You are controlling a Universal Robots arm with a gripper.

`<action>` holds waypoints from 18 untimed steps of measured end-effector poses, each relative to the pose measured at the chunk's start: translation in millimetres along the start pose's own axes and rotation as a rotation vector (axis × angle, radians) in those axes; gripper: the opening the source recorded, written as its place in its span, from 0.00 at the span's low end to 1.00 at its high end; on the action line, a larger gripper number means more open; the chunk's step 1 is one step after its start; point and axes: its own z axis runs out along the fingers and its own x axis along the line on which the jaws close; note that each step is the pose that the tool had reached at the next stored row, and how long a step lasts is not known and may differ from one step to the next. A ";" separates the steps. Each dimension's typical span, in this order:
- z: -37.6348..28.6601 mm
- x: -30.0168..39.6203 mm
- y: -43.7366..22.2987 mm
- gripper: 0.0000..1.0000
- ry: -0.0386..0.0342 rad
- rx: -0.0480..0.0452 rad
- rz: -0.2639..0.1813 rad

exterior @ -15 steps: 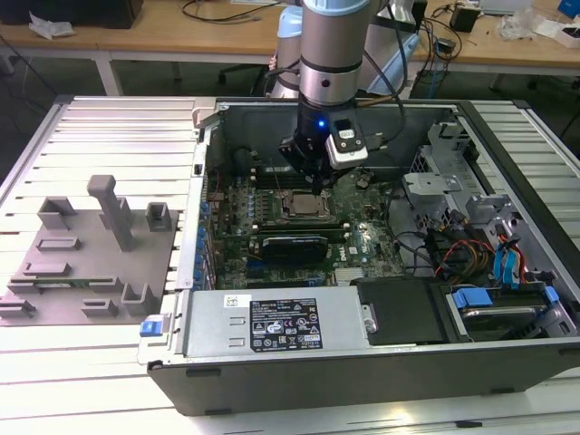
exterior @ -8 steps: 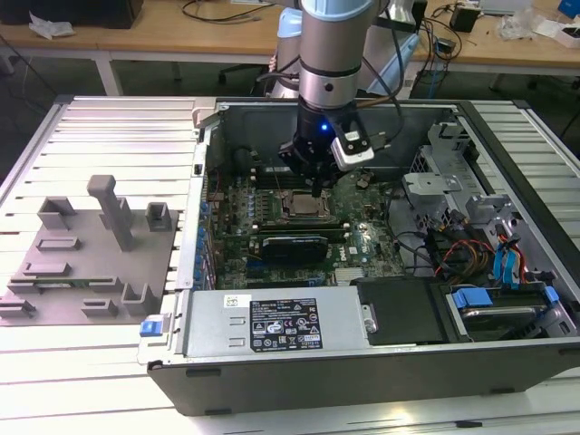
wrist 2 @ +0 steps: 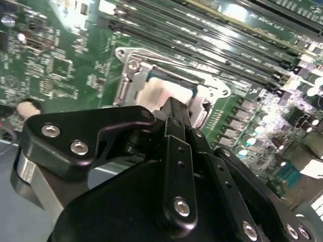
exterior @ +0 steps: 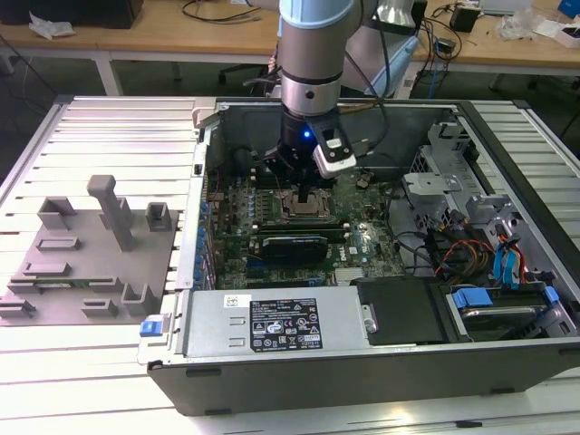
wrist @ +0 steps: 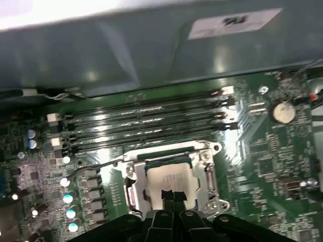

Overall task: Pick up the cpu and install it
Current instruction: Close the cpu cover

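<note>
Judged the install step, not the pick-up, to be in hand: saw the cpu (wrist: 170, 176) lying flat and square inside the socket frame (wrist: 212, 176) on the motherboard (exterior: 367, 245), deep in the open computer case (exterior: 408, 372) and well apart from the grey fixture plate (exterior: 82, 263) on the slatted surface (exterior: 118, 127) at the exterior view's left. Found the gripper (wrist: 171, 194) low over the socket, fingers (wrist: 165, 196) drawn together with no chip between them, tips at the cpu's near edge. Could not tell from either wrist view whether they touched the metal top or hung just above it. Noted the memory slots (wrist: 146, 126) just beside the frame, and a thin wire lever (wrist: 96, 165) angled out from one side of it; could not tell whether latched. Reckoned any further move here to call for a straight, gentle path square to the socket, with no sideways drag across the chip and with clearance kept from the frame's rim and that lever, given the fine contacts presumably underneath.
</note>
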 end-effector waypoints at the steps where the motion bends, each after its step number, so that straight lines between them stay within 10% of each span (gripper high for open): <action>1: 1.3 3.3 -0.5 0.11 0.0000 -0.0001 -0.001; 5: 9.3 17.7 -2.0 0.11 -0.0006 -0.0003 -0.005; 18: 18.9 26.1 -3.2 0.11 -0.0007 0.0003 -0.021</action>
